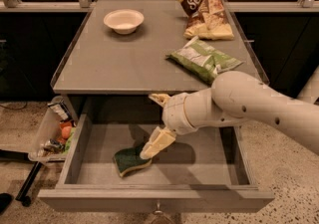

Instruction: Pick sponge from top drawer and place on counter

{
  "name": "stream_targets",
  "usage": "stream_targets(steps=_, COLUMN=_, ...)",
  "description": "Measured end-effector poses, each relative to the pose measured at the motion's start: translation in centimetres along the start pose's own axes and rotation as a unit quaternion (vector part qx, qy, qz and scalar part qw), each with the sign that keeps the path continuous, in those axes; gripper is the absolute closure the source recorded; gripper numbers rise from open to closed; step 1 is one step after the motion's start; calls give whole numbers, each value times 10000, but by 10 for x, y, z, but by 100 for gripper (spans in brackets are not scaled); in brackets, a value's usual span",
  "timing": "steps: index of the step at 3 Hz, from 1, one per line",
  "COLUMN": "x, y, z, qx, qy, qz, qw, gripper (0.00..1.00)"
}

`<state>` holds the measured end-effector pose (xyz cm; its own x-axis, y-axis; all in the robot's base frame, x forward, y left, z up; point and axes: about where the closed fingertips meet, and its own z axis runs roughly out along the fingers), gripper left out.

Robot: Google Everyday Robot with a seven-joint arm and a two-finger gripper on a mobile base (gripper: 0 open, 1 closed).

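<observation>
White arm (259, 103) enters from the right, with the forearm angled down and to the left. The wrist (182, 113) appears rolled, so one finger stacks above the other. The gripper (148, 126) sits at mid-view and points left. Its fingers (158, 142) are spread wide, the upper one level and the lower one sloping downward.

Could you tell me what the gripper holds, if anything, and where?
Nothing: the gripper is open inside the drawer, one fingertip at the sponge's right edge.
</observation>
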<state>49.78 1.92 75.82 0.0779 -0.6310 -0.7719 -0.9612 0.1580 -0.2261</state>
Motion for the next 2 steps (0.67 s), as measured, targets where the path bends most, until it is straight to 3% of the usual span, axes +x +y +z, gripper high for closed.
stream_targets(steps=1, x=8, y=19, z=36, qx=-105, qy=-34, qz=186, qw=9998, gripper=0)
stream_targets(steps=2, x=15, y=47, z=73, qx=-429, qy=-374, qz=493, qw=9972, gripper=0)
